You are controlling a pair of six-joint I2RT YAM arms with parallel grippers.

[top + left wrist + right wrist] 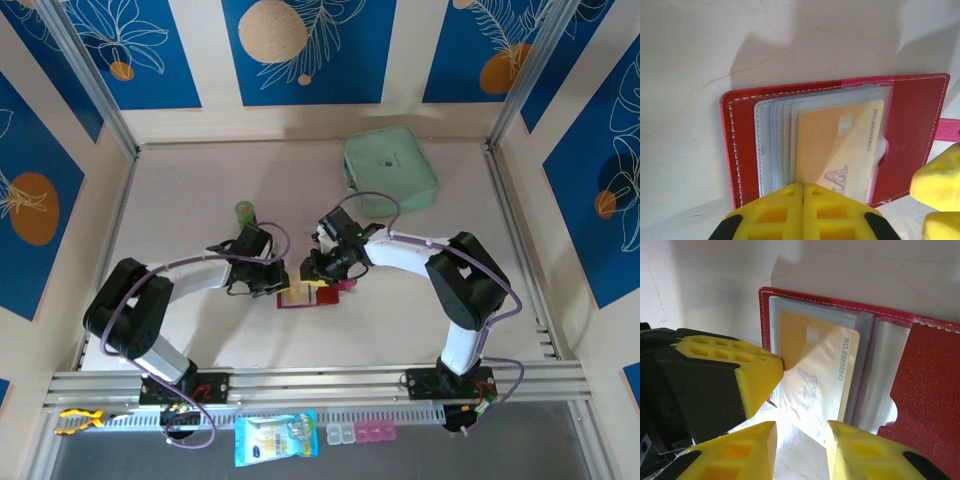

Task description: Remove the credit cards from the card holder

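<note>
Touching 1 card holder (912, 125), left hand (803, 188) clenched; right hand (801, 429) parted; seemingly 1 card (835, 145).

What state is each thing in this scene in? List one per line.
Dark red leather-like card holder: open, lying flat.
Tan-orange plastic credit card: inside a clear sleeve.
Left tool: shut, over the sleeves.
Right tool: open, at the card's end.
Mint-green rectangular zip pouch: appears closed.
</note>
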